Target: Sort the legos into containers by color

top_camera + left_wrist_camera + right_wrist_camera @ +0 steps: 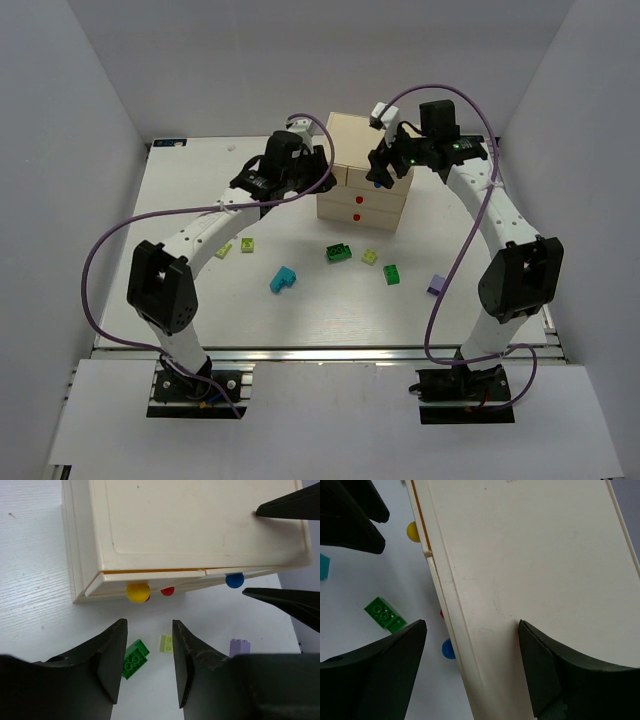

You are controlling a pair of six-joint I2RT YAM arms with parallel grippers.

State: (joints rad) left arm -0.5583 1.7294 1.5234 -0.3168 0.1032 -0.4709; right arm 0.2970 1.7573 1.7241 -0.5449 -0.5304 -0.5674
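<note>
The cream chest [362, 185] stands at the back middle of the table with a yellow knob [137, 592], a blue knob [234, 580] and red knobs [168, 591] on its drawers. My left gripper [322, 165] is open and empty, hovering by the chest's left front corner, in front of the yellow knob; it also shows in the left wrist view [148, 625]. My right gripper [384, 166] is open and empty; in the right wrist view [472, 625] it straddles the chest's top front edge, above the blue knob [448, 649]. Legos lie loose in front: dark green [338, 252], [393, 273], lime-yellow [370, 256], [247, 245], [224, 250], cyan [283, 280], lavender [437, 285].
White walls close in the table on the left, right and back. The arms' purple cables loop over both sides. The near table edge has a metal rail [320, 352].
</note>
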